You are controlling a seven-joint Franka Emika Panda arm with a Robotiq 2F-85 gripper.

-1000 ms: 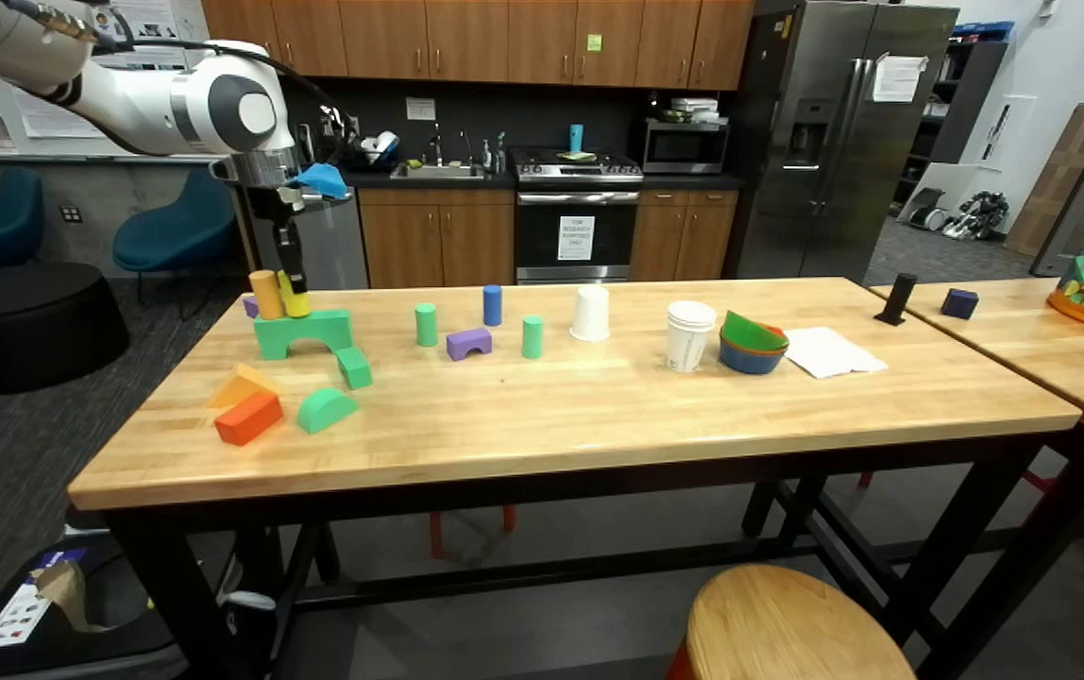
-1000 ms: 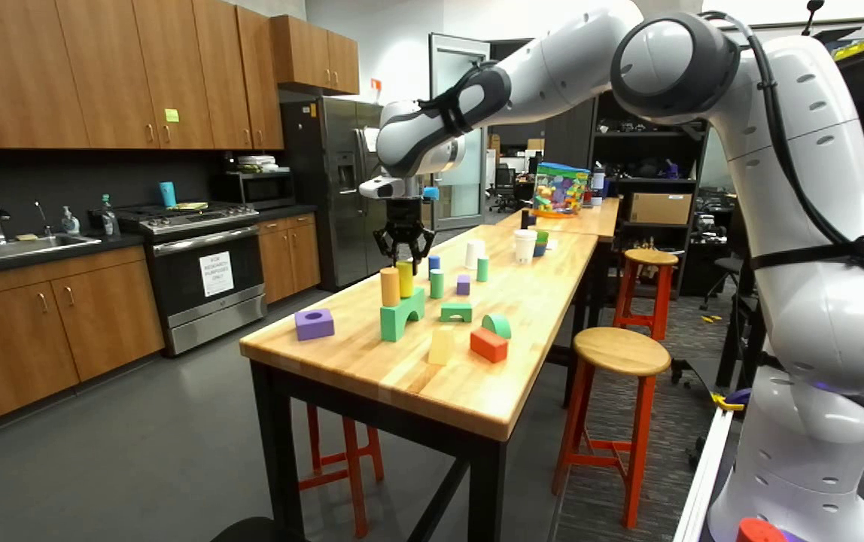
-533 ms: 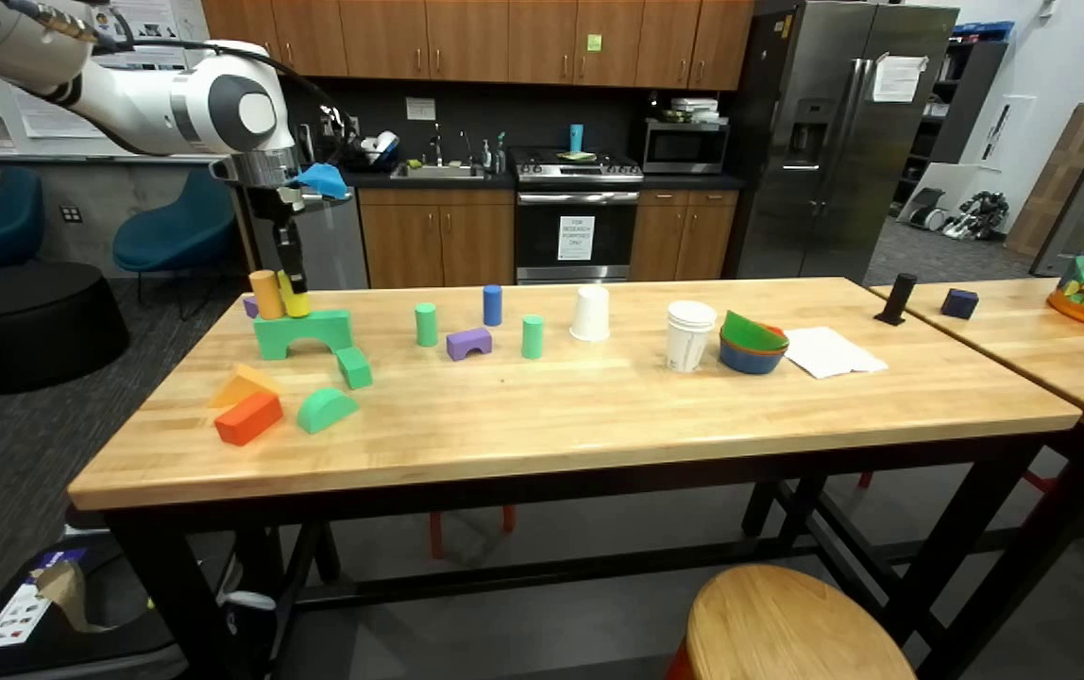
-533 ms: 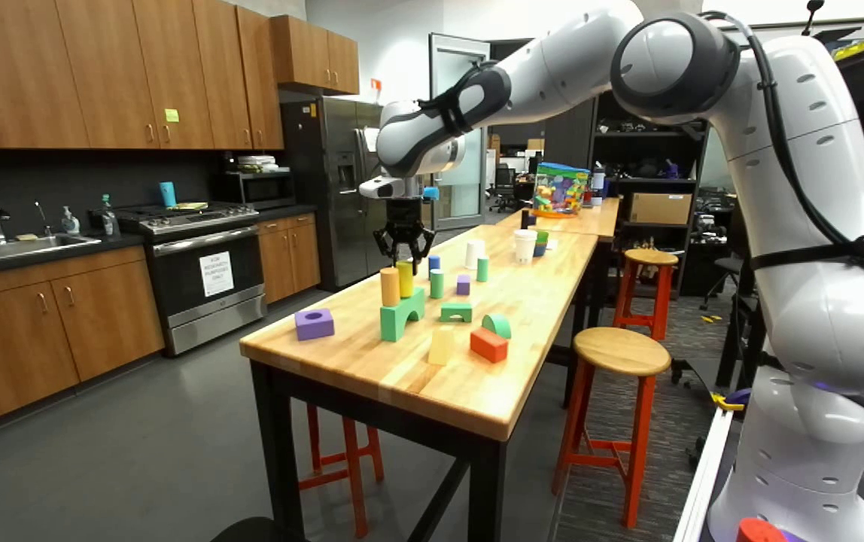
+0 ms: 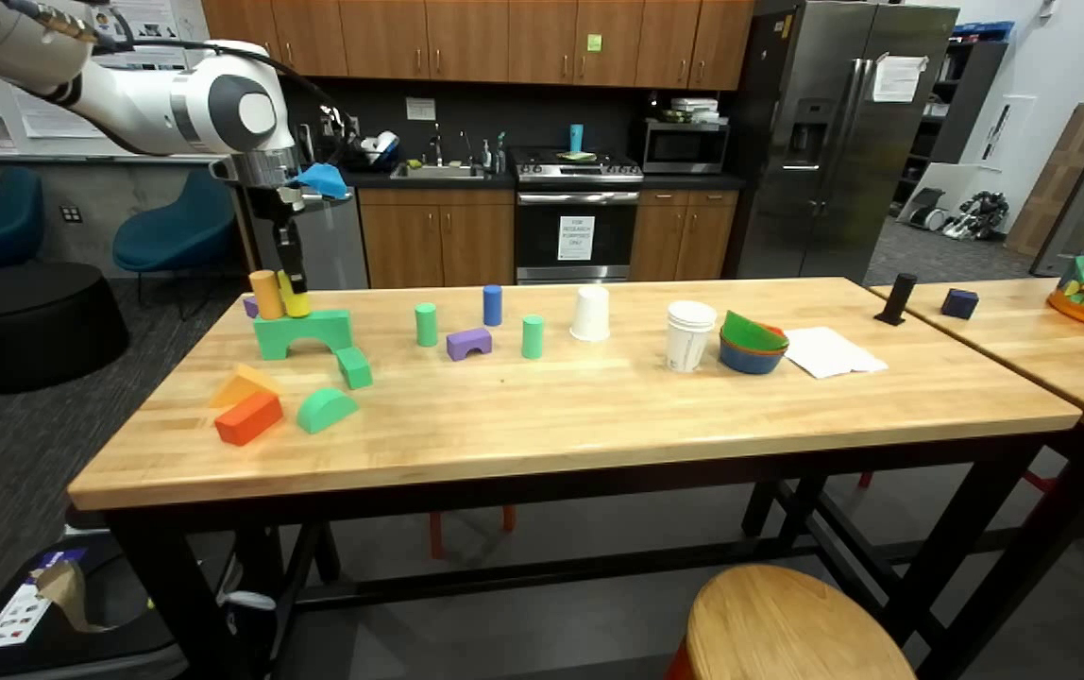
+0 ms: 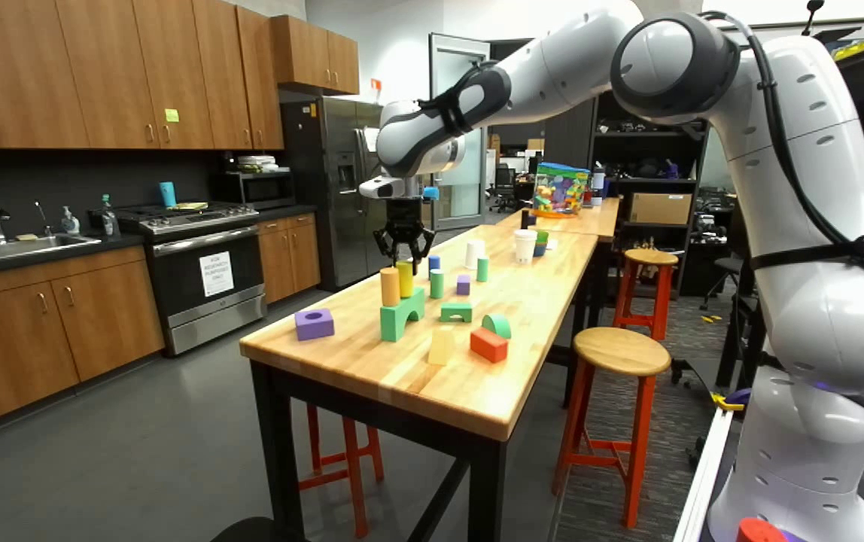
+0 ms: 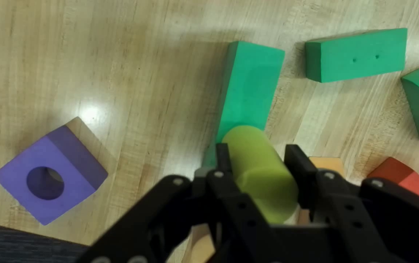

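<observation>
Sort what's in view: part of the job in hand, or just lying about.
Apparently in the job:
gripper, closed on the yellow cylinder
green arch beneath it
orange cylinder standing on the arch

Apparently lying about:
purple block with hole
red block
green half-round
blue cylinder

Bright light leaves glare and soft shadows on the tabletop (image 7: 151, 91).

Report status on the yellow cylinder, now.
Hand closed on yellow cylinder. Cylinder at top of green arch block, contact unclear. Orange cylinder close beside, could get bumped.
</observation>
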